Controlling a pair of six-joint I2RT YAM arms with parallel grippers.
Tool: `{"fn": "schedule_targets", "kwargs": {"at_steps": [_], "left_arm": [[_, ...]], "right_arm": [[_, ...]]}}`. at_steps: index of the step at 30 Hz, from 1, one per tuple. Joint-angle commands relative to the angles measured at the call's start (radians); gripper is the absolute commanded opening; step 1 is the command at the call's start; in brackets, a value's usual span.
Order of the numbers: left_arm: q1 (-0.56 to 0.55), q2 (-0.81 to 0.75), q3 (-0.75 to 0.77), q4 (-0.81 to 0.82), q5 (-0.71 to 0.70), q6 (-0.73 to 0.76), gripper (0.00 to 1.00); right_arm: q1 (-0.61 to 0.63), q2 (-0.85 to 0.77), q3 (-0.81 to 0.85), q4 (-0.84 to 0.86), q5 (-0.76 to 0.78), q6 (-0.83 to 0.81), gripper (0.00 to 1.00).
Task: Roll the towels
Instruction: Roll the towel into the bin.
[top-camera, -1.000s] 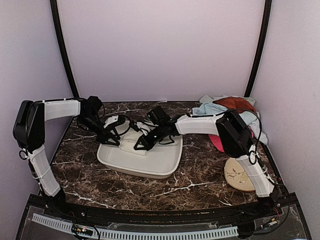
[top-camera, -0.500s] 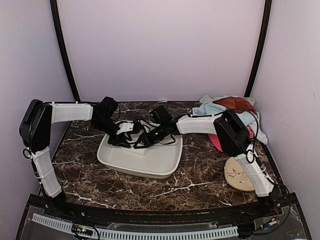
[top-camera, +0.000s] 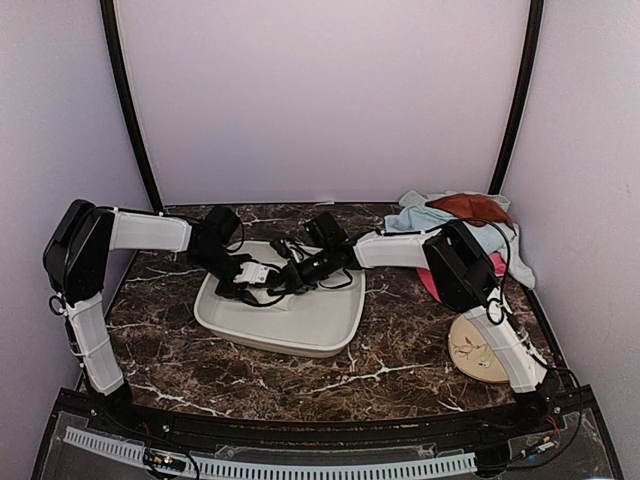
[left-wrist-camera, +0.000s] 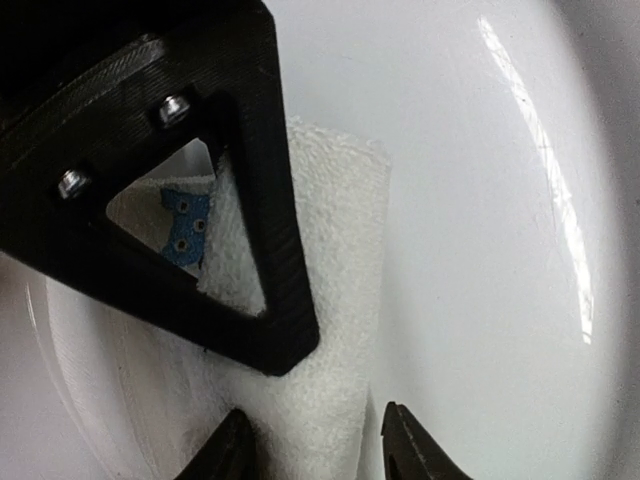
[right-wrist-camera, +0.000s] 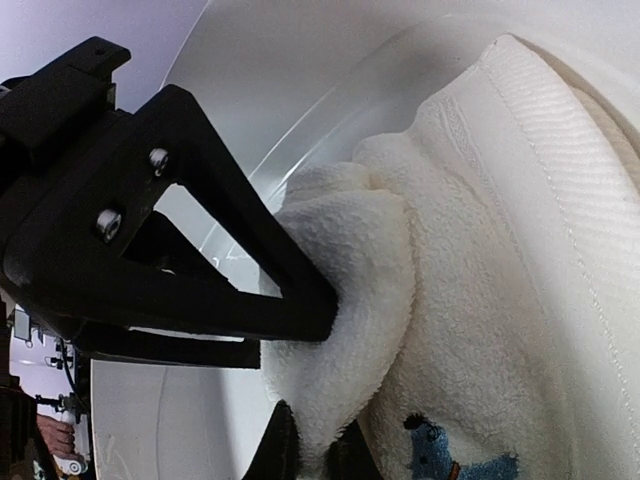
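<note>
Dark marbled worktop (top-camera: 400, 360) carries a white basin (top-camera: 320, 335). Other towels (top-camera: 450, 210) are heaped at the far right corner. The cream towel (right-wrist-camera: 480, 250) lies bunched inside the basin. Left tool (left-wrist-camera: 315, 450) has its jaws parted, straddling the towel's end. Right tool (right-wrist-camera: 312, 455) is clamped on a fold.

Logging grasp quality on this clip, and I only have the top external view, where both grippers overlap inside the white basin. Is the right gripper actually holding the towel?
Observer: Yes. The right wrist view shows the right gripper pinched on a thick fold of the cream towel, its fingertips nearly together.
Operator: And the left one?
Observer: Open, I think. In the left wrist view the left gripper straddles the towel's end, and a sliver of bare basin shows beside one fingertip.
</note>
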Motion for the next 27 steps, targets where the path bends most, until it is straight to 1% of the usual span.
{"fn": "schedule_targets", "kwargs": {"at_steps": [1,3,5,6,7,9,10,11,12,13,16,19,22,23,24,25,26,27], "left_arm": [[-0.009,0.019,-0.042,0.03,-0.09,0.059,0.46],[-0.008,0.04,-0.041,0.036,-0.116,0.075,0.45],[-0.009,0.06,-0.042,0.045,-0.147,0.082,0.37],[-0.008,0.068,-0.036,0.04,-0.154,0.081,0.3],[-0.009,0.077,-0.026,0.033,-0.154,0.072,0.21],[-0.006,0.087,-0.004,0.005,-0.149,0.045,0.03],[-0.001,0.088,0.009,-0.013,-0.141,0.036,0.0],[0.001,0.088,0.019,-0.036,-0.134,0.033,0.0],[0.003,0.088,0.031,-0.061,-0.128,0.027,0.0],[0.006,0.09,0.044,-0.089,-0.122,0.026,0.0],[0.012,0.105,0.104,-0.195,-0.102,0.008,0.0],[0.026,0.135,0.203,-0.327,-0.057,-0.03,0.0],[0.044,0.178,0.323,-0.478,0.012,-0.061,0.0],[0.049,0.191,0.353,-0.519,0.028,-0.066,0.0],[0.052,0.2,0.373,-0.55,0.035,-0.07,0.0],[0.053,0.207,0.386,-0.574,0.04,-0.069,0.0],[0.054,0.217,0.395,-0.593,0.044,-0.068,0.0],[0.055,0.225,0.403,-0.609,0.047,-0.07,0.0]], "right_arm": [[-0.007,0.04,0.032,0.001,-0.032,0.033,0.01],[-0.009,0.036,0.033,0.008,-0.047,0.043,0.06],[-0.015,0.021,0.028,0.014,-0.044,0.043,0.13],[-0.021,0.006,0.014,0.023,-0.03,0.04,0.18],[-0.027,-0.014,-0.005,0.031,-0.005,0.033,0.24],[-0.044,-0.061,-0.047,0.042,0.05,0.011,0.33],[-0.052,-0.097,-0.074,0.05,0.096,0.005,0.37],[-0.064,-0.124,-0.096,0.055,0.126,-0.002,0.42],[-0.077,-0.149,-0.114,0.059,0.15,-0.01,0.5],[-0.087,-0.176,-0.134,0.061,0.173,-0.022,0.53],[-0.106,-0.256,-0.197,0.081,0.256,-0.075,0.55],[-0.107,-0.331,-0.282,0.122,0.355,-0.162,0.56],[-0.105,-0.394,-0.378,0.175,0.435,-0.23,0.61],[-0.105,-0.413,-0.409,0.192,0.457,-0.252,0.65],[-0.104,-0.431,-0.45,0.221,0.477,-0.27,0.77],[-0.101,-0.45,-0.479,0.242,0.503,-0.293,0.97],[-0.094,-0.473,-0.512,0.268,0.527,-0.326,1.0],[-0.081,-0.509,-0.552,0.31,0.586,-0.366,1.0]]}}
